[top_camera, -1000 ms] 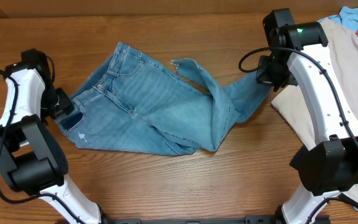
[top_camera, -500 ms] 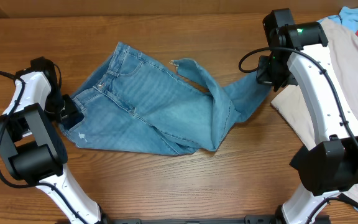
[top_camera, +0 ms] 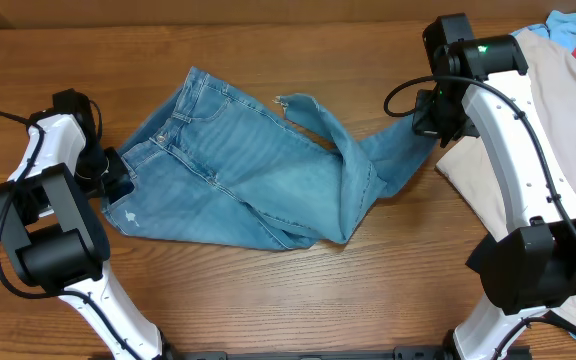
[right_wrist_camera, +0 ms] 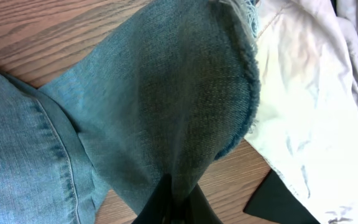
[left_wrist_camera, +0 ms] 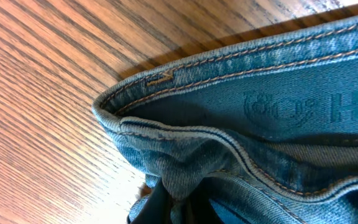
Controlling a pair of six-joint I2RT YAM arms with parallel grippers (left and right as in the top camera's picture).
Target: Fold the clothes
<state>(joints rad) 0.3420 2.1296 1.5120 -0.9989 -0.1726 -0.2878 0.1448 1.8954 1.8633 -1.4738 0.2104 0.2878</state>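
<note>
The light blue jeans [top_camera: 238,170] lie spread across the middle of the wooden table, waistband at the left, one leg stretched right. My left gripper [top_camera: 111,178] is shut on the waistband corner; in the left wrist view the denim waistband [left_wrist_camera: 241,106] bunches between the dark fingers [left_wrist_camera: 160,202]. My right gripper [top_camera: 430,120] is shut on the end of the stretched leg near its frayed hem [right_wrist_camera: 250,56], and in the right wrist view the leg [right_wrist_camera: 166,99] runs down into the pinched fingers [right_wrist_camera: 160,205].
A pale beige garment [top_camera: 548,130] lies at the right beside the right arm, with bright blue cloth [top_camera: 568,25] and a bit of red behind it. The jeans' other hem [top_camera: 293,103] lies near the table's middle.
The left gripper has moved down to the table and closed on the waistband corner. The right arm and the stretched leg have stayed still.
</note>
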